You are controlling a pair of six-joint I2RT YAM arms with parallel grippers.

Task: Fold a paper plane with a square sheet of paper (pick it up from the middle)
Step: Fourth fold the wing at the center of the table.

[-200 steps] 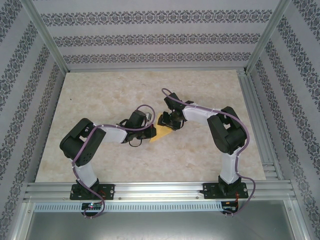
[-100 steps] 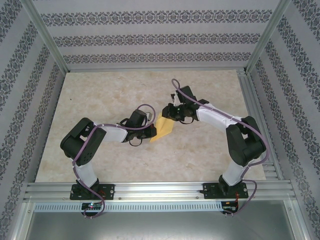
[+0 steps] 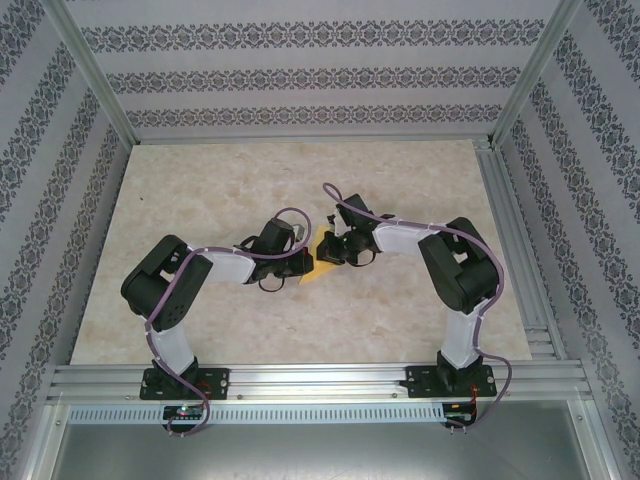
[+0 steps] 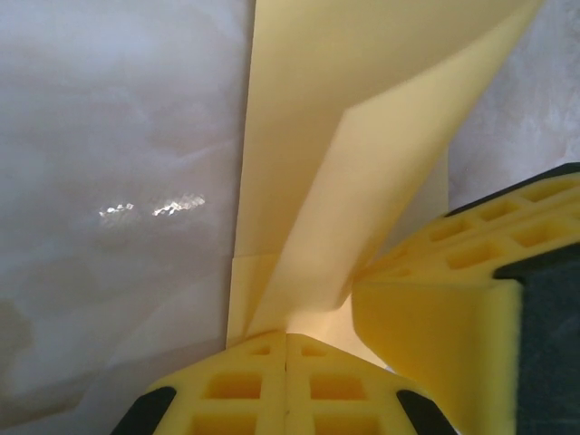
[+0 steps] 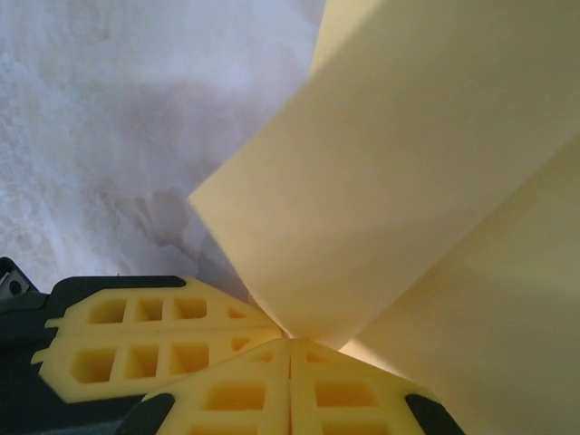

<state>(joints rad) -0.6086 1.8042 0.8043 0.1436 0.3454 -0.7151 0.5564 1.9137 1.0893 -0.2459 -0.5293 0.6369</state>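
The square sheet of paper (image 3: 313,270) is yellow and folded into a pointed wedge, and it lies mid-table between both grippers. My left gripper (image 3: 303,262) is shut on its left side. In the left wrist view the closed yellow pads (image 4: 287,337) pinch a raised fold of the paper (image 4: 362,136), with a right fingertip (image 4: 435,317) beside them. My right gripper (image 3: 330,250) is shut on the paper from the right. In the right wrist view its pads (image 5: 290,343) clamp a lifted flap (image 5: 426,181), and a left finger (image 5: 154,335) sits close beside them.
The marble-patterned table (image 3: 200,200) spreads wide to the left, back and right of the grippers. An aluminium rail (image 3: 320,380) runs along the near edge by the arm bases. Patterned walls and metal posts (image 3: 95,75) enclose the table.
The right arm swung out to the back right, then came back to the paper, and its gripper closed on a flap. The left arm and gripper held still.
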